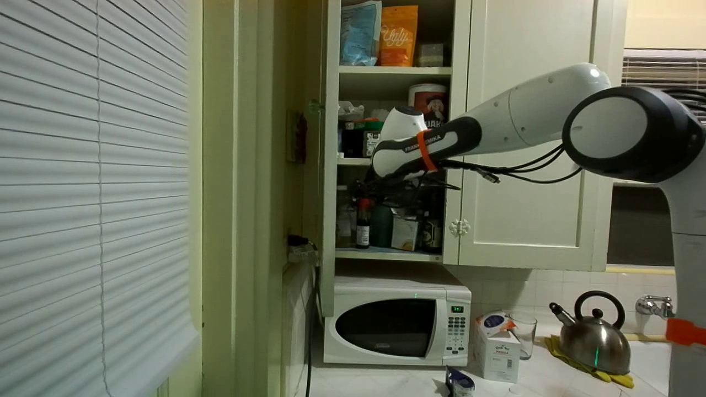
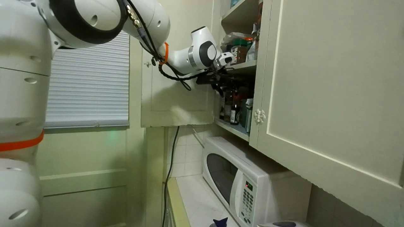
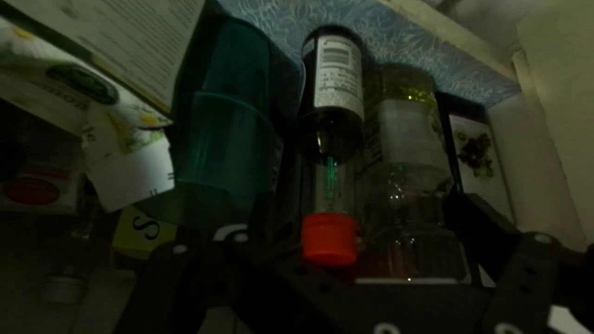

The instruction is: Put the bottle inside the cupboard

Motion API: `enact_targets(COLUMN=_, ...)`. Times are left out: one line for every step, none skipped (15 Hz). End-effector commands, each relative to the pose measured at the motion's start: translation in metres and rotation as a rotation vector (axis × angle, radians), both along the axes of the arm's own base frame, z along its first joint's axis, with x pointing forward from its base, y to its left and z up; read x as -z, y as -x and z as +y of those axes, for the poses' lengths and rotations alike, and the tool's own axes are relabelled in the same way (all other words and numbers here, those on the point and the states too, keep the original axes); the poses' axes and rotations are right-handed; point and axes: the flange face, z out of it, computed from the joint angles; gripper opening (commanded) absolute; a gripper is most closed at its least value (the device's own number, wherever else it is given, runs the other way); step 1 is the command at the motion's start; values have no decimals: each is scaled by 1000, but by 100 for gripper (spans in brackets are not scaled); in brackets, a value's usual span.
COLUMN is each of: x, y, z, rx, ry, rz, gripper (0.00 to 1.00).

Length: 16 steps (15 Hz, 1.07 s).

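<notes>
The dark bottle (image 1: 363, 230) with a red cap and white label stands upright on the lowest shelf of the open white cupboard (image 1: 389, 255). In an exterior view the bottle (image 2: 234, 115) also shows near that shelf's front edge (image 2: 234, 129). In the wrist view the bottle (image 3: 332, 74) shows from above, its orange-red cap toward me. My gripper (image 3: 361, 203) is open, its dark fingers spread wide above the shelf. The cap lies between the fingers, nearer the left one, with a gap visible. In both exterior views the fingers are dark and hard to make out.
A clear bottle (image 3: 408, 139) stands right beside the dark bottle, also between the fingers. A green container (image 3: 222, 111) and a box (image 3: 134, 41) stand to its left in the wrist view. The shelf above and the open cupboard door (image 2: 178, 97) are close to my wrist. A microwave (image 1: 397, 325) sits below.
</notes>
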Motion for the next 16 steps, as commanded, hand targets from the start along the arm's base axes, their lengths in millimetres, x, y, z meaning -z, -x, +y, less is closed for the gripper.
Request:
enact_targets(x=8, y=49, z=-5, rx=29, ry=20, rz=177, gripper=100)
enact_targets(x=16, y=68, z=-10, rx=32, ry=13, rz=231, gripper=100)
enact_targets(x=23, y=86, z=-18, rx=50, ry=22, rz=270, gripper=100)
enact_targets(x=28, y=100, z=-25, rx=62, ry=21, rz=309, gripper=100)
enact_targets(x=35, y=116, z=-32, rx=71, ry=-1, rz=353, gripper=100)
enact_targets(x=42, y=132, z=-38, rx=90, ry=-11, rz=398, gripper=100)
enact_targets(x=48, y=148, z=-48, rx=124, ry=-20, rz=441, gripper=100)
enact_targets(x=55, y=164, z=-57, rx=158, ry=-35, rz=479, gripper=100)
enact_targets(x=61, y=181, z=-67, rx=188, ry=-50, rz=515, gripper=100)
enact_targets(x=66, y=198, z=-75, rx=197, ry=-85, rz=542, gripper=100)
enact_targets(x=71, y=215, z=-83, rx=201, ry=-109, rz=551, gripper=100)
enact_targets(x=75, y=232, z=-87, rx=187, ry=-161, rz=537, gripper=100)
enact_targets(x=75, y=249, z=-90, rx=158, ry=-228, rz=525, gripper=100)
enact_targets(x=74, y=265, z=-91, rx=130, ry=-286, rz=534, gripper=100)
enact_targets(x=73, y=282, z=-91, rx=93, ry=-329, rz=547, gripper=100)
enact_targets(x=72, y=298, z=-93, rx=64, ry=-359, rz=551, gripper=100)
